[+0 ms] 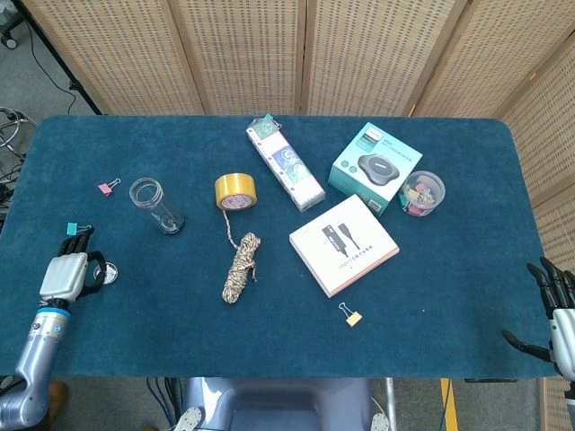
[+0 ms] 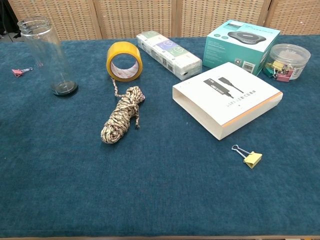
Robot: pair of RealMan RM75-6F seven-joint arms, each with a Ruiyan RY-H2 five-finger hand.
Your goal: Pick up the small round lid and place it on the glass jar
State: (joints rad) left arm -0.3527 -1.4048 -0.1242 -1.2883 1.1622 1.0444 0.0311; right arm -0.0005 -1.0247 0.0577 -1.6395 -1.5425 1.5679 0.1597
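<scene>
The small round lid (image 1: 106, 273) lies low at the table's front left, against the fingertips of my left hand (image 1: 66, 272), which pinches its edge. It does not show in the chest view. The empty glass jar (image 1: 154, 206) stands upright, mouth open, behind and to the right of that hand; the chest view has the jar (image 2: 48, 54) at its far left. My right hand (image 1: 556, 312) hangs off the table's front right corner with its fingers spread and nothing in it.
Near the jar are a pink clip (image 1: 109, 187) and a teal clip (image 1: 74, 229). Yellow tape (image 1: 234, 190), a rope bundle (image 1: 240, 267), a long box (image 1: 285, 166), a white box (image 1: 343, 244), a teal box (image 1: 375, 167), a clip tub (image 1: 422, 192) and a yellow clip (image 1: 351, 315) fill the middle and right.
</scene>
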